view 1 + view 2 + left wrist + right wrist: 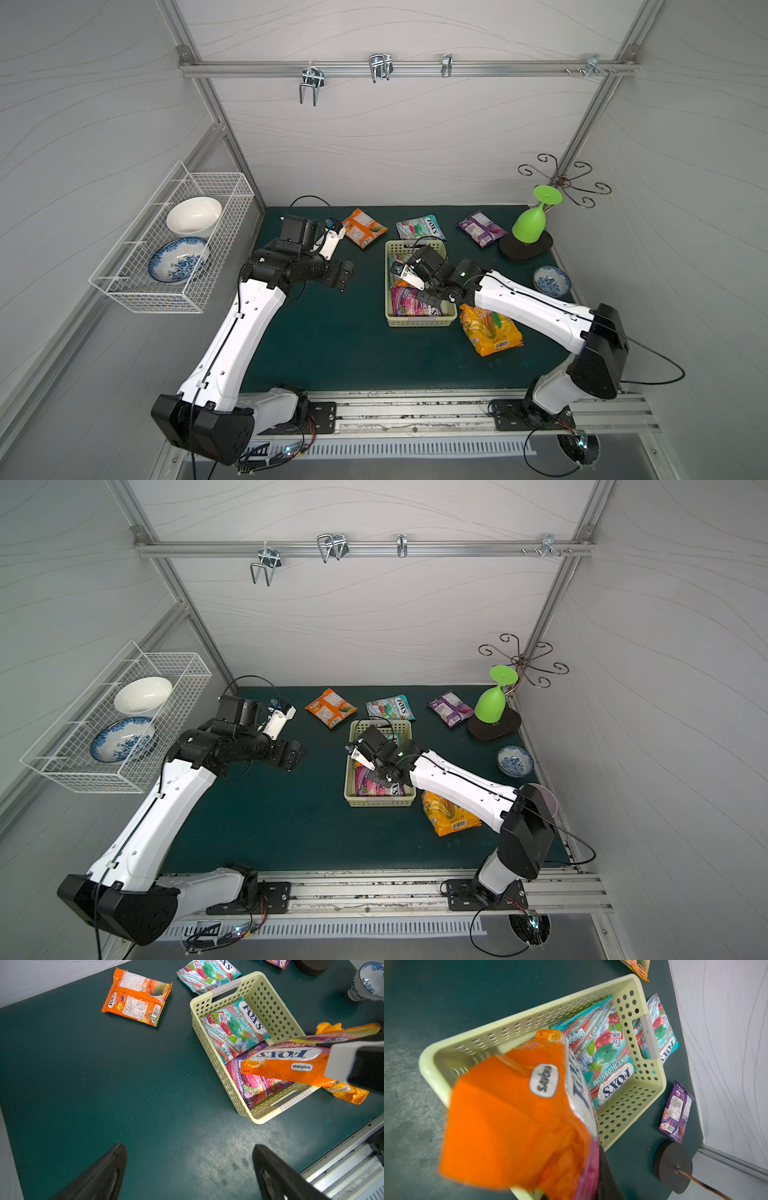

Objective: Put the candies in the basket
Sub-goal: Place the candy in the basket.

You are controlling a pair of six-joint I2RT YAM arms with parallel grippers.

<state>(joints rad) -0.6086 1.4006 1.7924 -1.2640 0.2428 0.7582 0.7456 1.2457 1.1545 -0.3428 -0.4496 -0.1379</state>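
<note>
Above the dark green table (332, 353), your right gripper (405, 277) is pinching the orange packet (291, 1064) over the mid-table basket (419, 322), so you should be lowering it inside before parting those jaws.

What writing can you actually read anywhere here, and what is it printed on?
"FOX'S", "SAVORIA": raised orange packet.
"FOX'S", "FRUITS": flat orange packet.
"FOX'S", "MINT BLOSSOM", "OVAL CANDY", "BARLEY MINT & CHERRY MINT": teal packet in the basket.
"RASPBERRY & BLACK CHERRY": purple packet in the basket.
"FOX'S", "BLOSSOM", "BARLEY MINT & CHERRY": second teal packet, outside it.
Too small or blurred: second purple packet, yellow bag, all fine print.
</note>
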